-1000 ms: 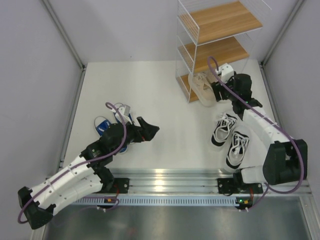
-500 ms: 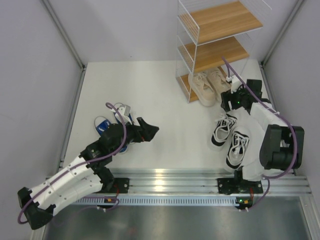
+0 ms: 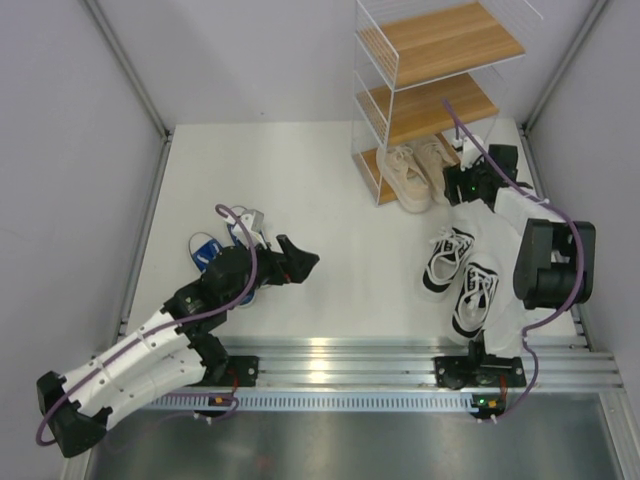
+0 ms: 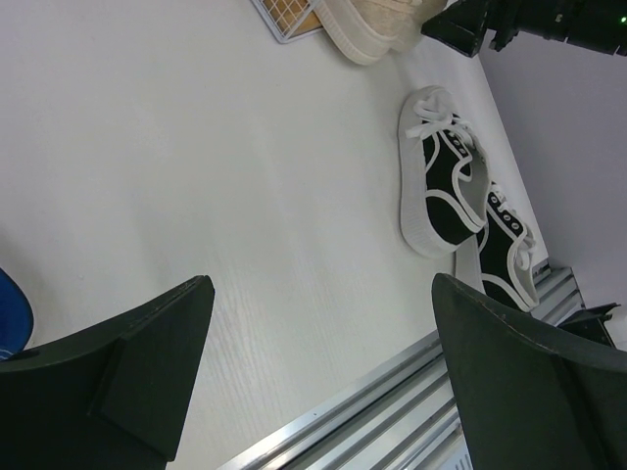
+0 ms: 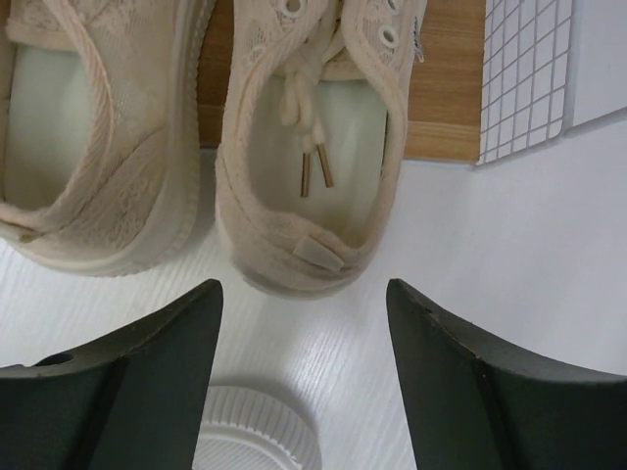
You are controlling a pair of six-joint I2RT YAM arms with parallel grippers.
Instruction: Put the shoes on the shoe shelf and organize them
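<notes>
We find only beige canvas sneakers (image 3: 418, 172) on the white wire shelf (image 3: 440, 45); black-and-white sneakers (image 3: 460, 275) and, probably, blue sneakers (image 3: 212, 245) lie off it; left hand (image 4: 321, 284), right hand (image 5: 304, 289) open.

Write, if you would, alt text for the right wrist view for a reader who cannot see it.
Two beige shoes lie side by side, partly on the wooden shelf board, heels out over the white table. The open right gripper sits just behind one shoe's heel, touching nothing.
</notes>
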